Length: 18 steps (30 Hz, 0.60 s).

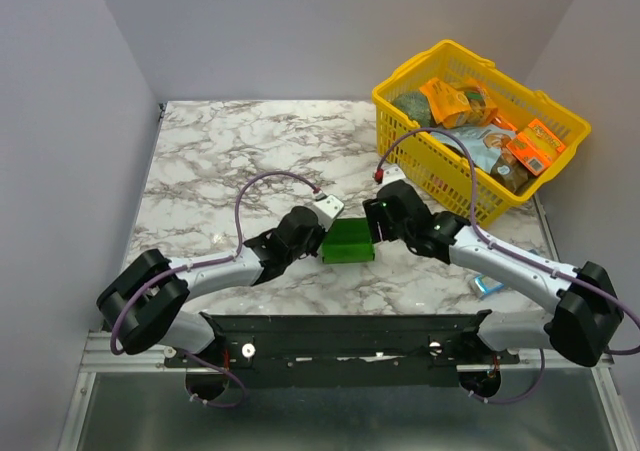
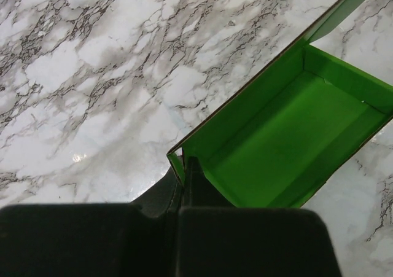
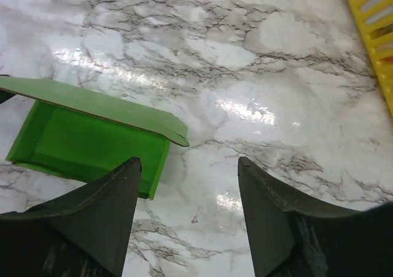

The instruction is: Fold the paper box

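Left wrist view: your left tool (image 2: 182, 182) pinches a corner wall of the paper box (image 2: 279, 139), which sits mid-surface (image 2: 92, 74) toward the near edge. Your right tool (image 3: 189, 191) gapes empty beside it. Pulling one-handed could crumple the card.

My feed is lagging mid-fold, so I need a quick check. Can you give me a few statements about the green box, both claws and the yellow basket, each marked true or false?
1. The left claw is shut on a wall of the bright green card box. True.
2. The right claw grips the box's lid flap. False: it stands open beside the box, with only marble table between its fingers.
3. The box is closed up. False: the flap is open and the inside shows.
4. The yellow plastic basket holds packs. True.
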Motion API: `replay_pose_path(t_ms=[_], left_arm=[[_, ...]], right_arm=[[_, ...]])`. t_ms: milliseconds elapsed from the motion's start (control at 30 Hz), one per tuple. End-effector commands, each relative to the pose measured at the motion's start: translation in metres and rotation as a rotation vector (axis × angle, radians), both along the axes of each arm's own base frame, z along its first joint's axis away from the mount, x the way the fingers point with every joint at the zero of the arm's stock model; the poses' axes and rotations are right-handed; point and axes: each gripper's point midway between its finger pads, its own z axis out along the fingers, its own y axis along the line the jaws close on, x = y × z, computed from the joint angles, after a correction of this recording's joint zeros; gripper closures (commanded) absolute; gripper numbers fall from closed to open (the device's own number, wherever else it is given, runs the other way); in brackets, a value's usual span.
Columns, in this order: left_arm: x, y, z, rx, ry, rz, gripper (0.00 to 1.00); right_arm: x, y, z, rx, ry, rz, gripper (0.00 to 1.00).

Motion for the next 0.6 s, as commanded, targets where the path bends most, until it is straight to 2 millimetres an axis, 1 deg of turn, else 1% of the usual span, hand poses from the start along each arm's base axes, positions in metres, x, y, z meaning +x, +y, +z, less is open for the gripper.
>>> replay_pose_path(t_ms=[0,33,100,200,367,400,567], left_arm=[[-0.005,-0.003,-0.004,0.021,-0.01,-0.053,1.0],[-0.004,-0.003,-0.003,0.034,-0.024,-0.068,1.0],[-0.005,-0.004,-0.004,0.038,-0.019,-0.076,1.0],[-0.004,-0.005,-0.005,0.045,-0.009,-0.075,1.0],[-0.003,-0.005,-0.005,0.051,-0.011,-0.077,1.0],[-0.003,-0.006,-0.005,0.05,-0.012,-0.079,1.0],[-0.003,-0.008,-0.005,0.047,-0.013,-0.088,1.0]], right_arm=[[-0.001,0.03,0.0,0.177,0.041,0.185,0.31],[0.003,0.023,-0.007,0.187,0.053,0.189,0.33],[0.004,0.027,-0.007,0.209,0.05,0.23,0.39],[0.006,0.029,-0.01,0.182,0.036,0.274,0.45],[0.009,0.022,-0.024,0.145,0.029,0.255,0.47],[0.01,0.023,-0.026,0.146,0.027,0.257,0.5],[0.01,0.023,-0.034,0.136,0.03,0.263,0.56]])
